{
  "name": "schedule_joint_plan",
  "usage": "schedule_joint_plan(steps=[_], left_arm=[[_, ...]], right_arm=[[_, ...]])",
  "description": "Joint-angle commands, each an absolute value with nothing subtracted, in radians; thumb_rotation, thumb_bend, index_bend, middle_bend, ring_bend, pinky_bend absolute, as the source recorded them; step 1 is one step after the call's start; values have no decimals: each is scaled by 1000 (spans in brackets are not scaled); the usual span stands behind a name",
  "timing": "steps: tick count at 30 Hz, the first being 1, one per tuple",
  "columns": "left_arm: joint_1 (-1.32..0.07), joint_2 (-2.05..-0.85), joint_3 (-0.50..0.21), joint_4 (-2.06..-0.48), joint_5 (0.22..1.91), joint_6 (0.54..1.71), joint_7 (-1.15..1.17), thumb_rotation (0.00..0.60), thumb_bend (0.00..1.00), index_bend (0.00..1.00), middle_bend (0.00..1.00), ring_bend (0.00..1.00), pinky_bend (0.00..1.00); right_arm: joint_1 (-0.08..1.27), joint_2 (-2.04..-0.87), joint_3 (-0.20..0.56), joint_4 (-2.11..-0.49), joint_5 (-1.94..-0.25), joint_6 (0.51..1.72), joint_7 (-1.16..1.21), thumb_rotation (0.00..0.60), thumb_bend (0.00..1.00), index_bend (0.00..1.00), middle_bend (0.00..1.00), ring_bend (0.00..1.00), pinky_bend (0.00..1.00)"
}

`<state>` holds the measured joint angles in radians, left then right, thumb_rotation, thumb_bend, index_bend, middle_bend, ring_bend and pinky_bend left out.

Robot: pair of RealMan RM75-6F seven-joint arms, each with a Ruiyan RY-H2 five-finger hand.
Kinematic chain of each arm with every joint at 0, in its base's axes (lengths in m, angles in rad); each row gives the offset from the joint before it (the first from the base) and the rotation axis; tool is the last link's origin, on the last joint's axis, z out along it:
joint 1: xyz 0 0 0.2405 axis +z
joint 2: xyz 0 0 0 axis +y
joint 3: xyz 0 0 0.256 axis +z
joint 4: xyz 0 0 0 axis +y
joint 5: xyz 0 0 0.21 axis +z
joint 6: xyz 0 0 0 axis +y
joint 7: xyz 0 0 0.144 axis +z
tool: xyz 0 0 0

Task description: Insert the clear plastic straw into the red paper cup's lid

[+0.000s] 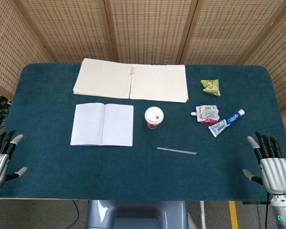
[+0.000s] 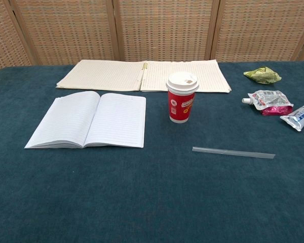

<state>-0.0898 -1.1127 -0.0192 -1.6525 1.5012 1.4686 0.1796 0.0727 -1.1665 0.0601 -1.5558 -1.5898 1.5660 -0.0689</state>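
Here the straw lies flat, well apart from both empty, spread hands; left hand, right hand.

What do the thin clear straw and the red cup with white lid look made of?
Thin clear straw: likely plastic, translucent, faint sheen. Red cup: looks like matte printed paper. White lid: probably moulded plastic, smooth, raised rim.

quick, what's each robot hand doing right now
Left robot hand: open, fingers apart, holding nothing.
Right robot hand: open, fingers apart, holding nothing.
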Motion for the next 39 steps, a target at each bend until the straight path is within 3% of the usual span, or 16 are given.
schedule_joint_plan(steps=[1,11,21,27,32,39], left_arm=[[-93,-1109,-15,-1659,1495,1463,188,600,71,0,0,0,0],[-91,-1109,-19,-1658,1493,1469,188,600,70,0,0,0,0],[-93,-1106,-25,-1647,1468,1454,186,600,70,0,0,0,0],[-93,-1105,-28,-1643,1469,1457,178,600,70,0,0,0,0],[-100,-1108,-27,-1636,1458,1437,174,600,70,0,0,0,0],[-107,-1111,-28,-1621,1444,1414,159,600,71,0,0,0,0]], right_arm=[[74,-1164,58,-1560,-1588,1562,-75,600,233,26,0,0,0],[74,-1164,57,-1568,-1590,1559,-77,600,233,33,0,0,0],[86,-1191,53,-1590,-1602,1544,-128,600,231,112,0,0,0],[140,-1217,73,-1671,-1629,1497,-202,600,230,253,0,0,0],[230,-1323,130,-1755,-1594,1404,-306,600,267,399,38,0,0],[307,-1513,190,-1748,-1429,1313,-468,600,333,474,92,0,0]])
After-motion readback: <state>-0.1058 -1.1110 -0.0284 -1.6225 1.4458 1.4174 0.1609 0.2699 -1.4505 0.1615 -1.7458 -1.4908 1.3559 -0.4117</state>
